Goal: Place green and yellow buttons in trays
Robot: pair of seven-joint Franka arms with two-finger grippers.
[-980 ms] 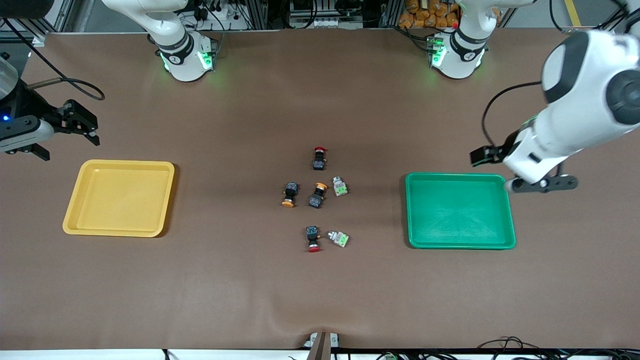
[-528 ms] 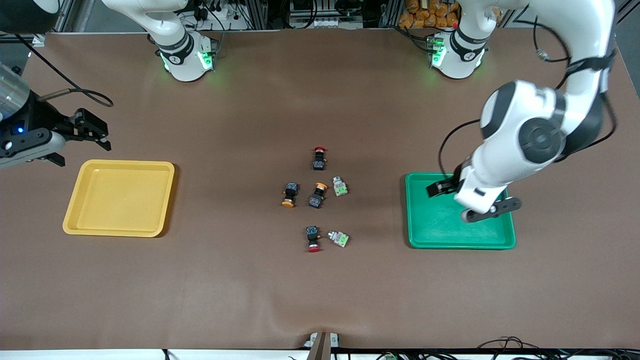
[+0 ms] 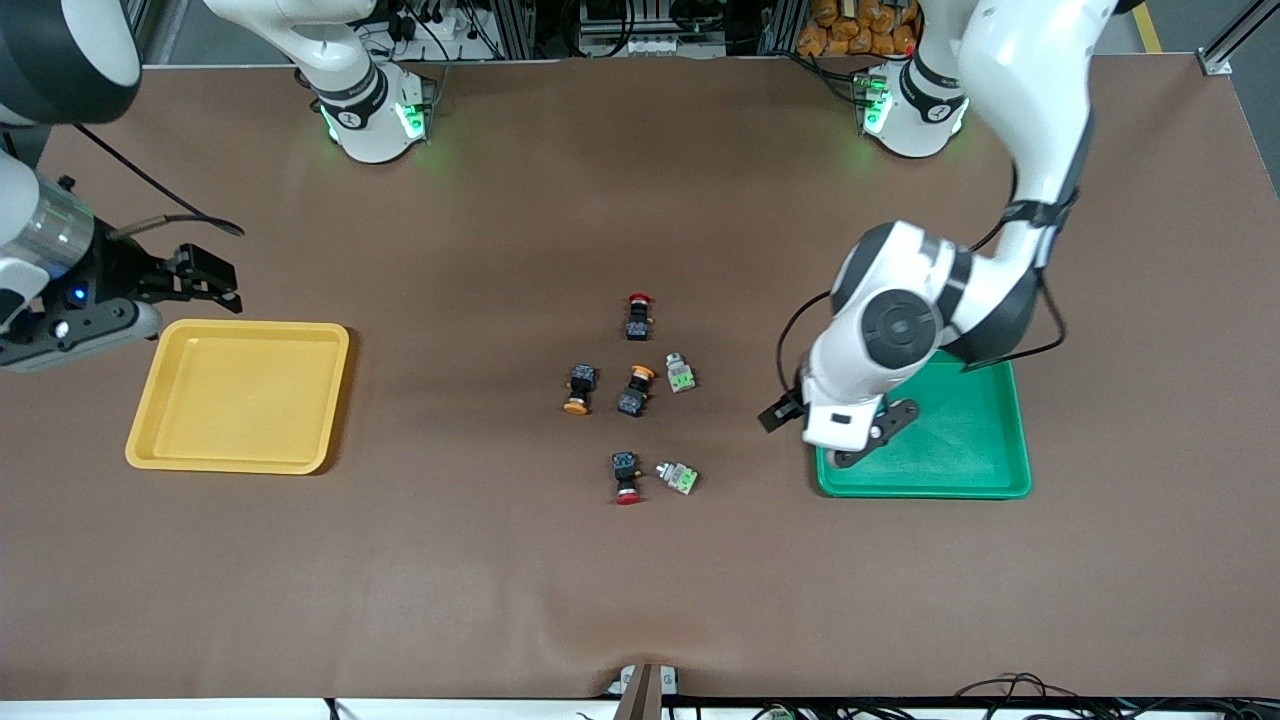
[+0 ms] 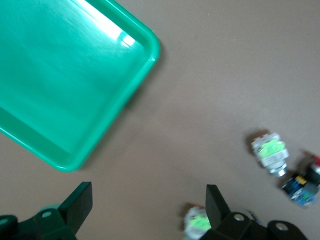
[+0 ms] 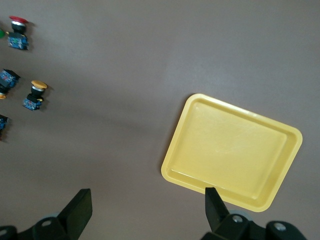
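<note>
Hovering over the shallow green plastic tray's (image 3: 960, 470) corner nearest the buttons, left end effector (image 4: 150, 207) was spread; right end effector (image 5: 145, 210), spread, hung beside the yellow plastic tray (image 3: 240, 395).

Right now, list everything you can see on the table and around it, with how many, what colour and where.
Green buttons: two, pale bodies with green faces, mid-table; the other nearer the front camera.
Yellow buttons: two, black bodies with orange-yellow caps, mid-table, side by side.
Red buttons: two, black bodies with red caps; one farthest from the camera, one beside the nearer green button.
Yellow tray: one, toward the right arm's end.
Green tray: one, toward the left arm's end.
Table: one, brown.
Left gripper: open, over the green tray's corner.
Right gripper: open, by the yellow tray.
</note>
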